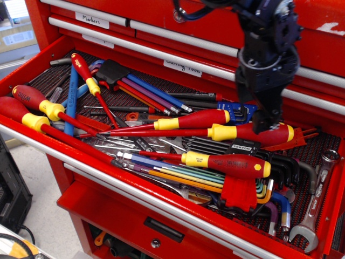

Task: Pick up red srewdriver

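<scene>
The red screwdriver point(240, 133) lies in the open drawer, right of middle. It has a fat red handle, a yellow collar, a yellow ring near the butt, and a long thin red shaft pointing left. My gripper point(268, 125) hangs tilted over the butt half of the handle. Its dark fingers point(264, 116) reach down to the handle, the near one in front of it. The jaws look open around the handle, and the screwdriver still rests on the other tools.
A slimmer red screwdriver point(199, 119) lies just behind it and a fat lettered one point(232, 165) just in front. Hex keys point(280, 167), a wrench point(315, 210) and more screwdrivers point(38, 102) crowd the drawer point(161, 202). Closed drawers point(135, 24) rise behind.
</scene>
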Robot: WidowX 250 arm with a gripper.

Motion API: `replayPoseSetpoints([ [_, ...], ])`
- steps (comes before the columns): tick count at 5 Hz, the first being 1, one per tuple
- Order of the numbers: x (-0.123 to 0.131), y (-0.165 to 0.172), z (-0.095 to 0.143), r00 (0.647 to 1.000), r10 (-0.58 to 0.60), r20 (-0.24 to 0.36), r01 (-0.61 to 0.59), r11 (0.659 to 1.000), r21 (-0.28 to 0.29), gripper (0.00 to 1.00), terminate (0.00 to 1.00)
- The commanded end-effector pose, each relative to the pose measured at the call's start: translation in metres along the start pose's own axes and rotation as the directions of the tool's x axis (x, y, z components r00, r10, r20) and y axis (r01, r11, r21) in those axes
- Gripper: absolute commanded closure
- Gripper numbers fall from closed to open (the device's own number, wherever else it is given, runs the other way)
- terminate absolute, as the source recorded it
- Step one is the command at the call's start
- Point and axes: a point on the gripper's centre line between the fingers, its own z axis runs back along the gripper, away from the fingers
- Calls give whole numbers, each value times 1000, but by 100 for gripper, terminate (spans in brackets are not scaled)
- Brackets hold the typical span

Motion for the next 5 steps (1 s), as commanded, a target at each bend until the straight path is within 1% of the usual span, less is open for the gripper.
replayPoseSetpoints([
  [1, 10, 13, -9, 996, -15, 92, 17, 1000, -20, 0, 0],
  [2, 10, 13, -20, 994, -6, 105, 10, 999, -36, 0, 0],
  [3, 10, 7, -28, 990, 1, 138, 7, 998, -60, 0, 0],
  [4, 14, -3, -44, 986, -2, 169, 11, 999, -53, 0, 0],
  [5, 14, -7, -60, 980, 8, 200, 6, 998, -69, 0, 0],
])
